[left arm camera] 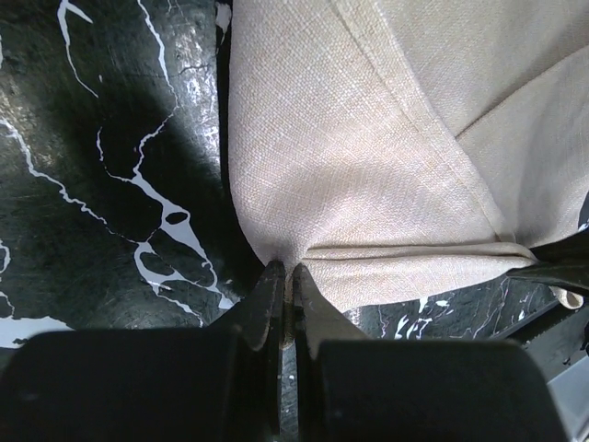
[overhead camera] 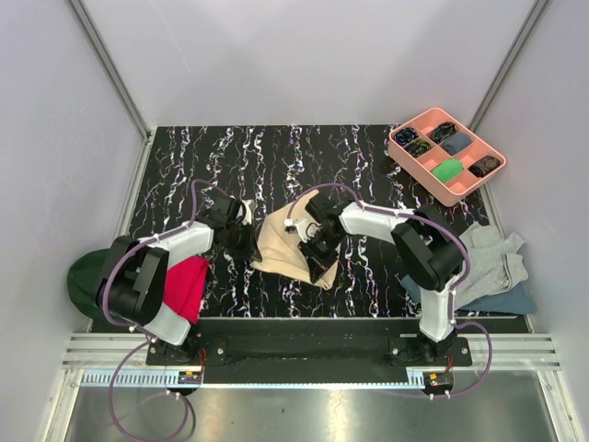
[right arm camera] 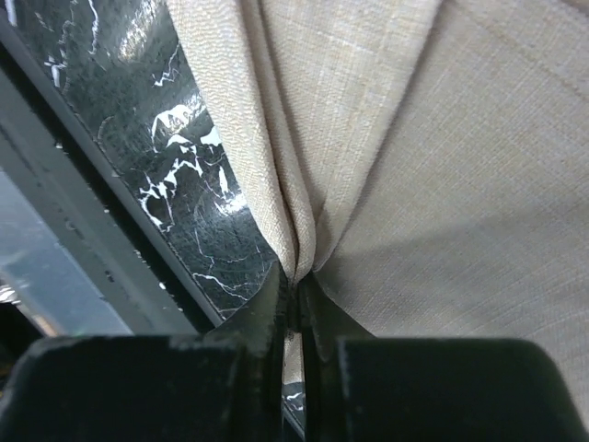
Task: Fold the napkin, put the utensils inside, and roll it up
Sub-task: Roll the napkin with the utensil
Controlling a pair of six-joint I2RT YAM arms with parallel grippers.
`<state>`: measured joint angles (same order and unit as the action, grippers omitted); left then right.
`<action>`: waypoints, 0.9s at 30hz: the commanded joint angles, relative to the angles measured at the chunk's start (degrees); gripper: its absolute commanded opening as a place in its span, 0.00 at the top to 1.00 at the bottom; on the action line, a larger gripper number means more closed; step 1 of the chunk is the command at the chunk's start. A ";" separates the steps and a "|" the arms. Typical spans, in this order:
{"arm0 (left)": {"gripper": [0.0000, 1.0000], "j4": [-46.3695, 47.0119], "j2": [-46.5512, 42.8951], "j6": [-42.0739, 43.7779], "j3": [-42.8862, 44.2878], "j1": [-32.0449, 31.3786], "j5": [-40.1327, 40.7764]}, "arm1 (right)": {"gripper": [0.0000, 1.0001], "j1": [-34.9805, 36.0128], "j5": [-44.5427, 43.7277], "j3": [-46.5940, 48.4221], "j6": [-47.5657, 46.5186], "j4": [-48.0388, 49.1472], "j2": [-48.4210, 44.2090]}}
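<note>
While pinched at two edges | napkin [overhead camera: 276,243]: beige, coarse-woven, puckered into folds

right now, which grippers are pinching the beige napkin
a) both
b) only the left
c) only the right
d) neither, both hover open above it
A: in its wrist view the left gripper is closed on a corner of the napkin, and the right gripper is closed on a bunched fold of the same cloth.
</note>
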<state>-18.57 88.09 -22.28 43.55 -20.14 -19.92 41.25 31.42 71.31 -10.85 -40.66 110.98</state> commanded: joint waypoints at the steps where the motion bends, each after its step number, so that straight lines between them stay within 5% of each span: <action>1: 1.00 -2.17 1.73 1.45 2.07 1.16 1.38 | 0.99 -3.72 9.44 1.99 -1.54 -3.37 2.75; 9: 1.00 -3.14 3.66 2.16 2.77 1.42 1.56 | 0.85 -6.36 4.53 0.50 0.22 -4.42 0.65; 16: 1.00 -2.35 3.93 2.16 3.03 1.42 -0.03 | 0.53 -6.45 1.81 1.28 5.04 -2.76 -8.47; 27: 1.00 -2.35 3.66 2.24 2.94 1.42 -0.12 | 0.47 2.94 3.38 -0.90 11.89 -1.43 -12.02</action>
<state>-20.51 90.83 -21.85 45.76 -19.22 -22.04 39.42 33.21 71.79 -2.70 -41.93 96.99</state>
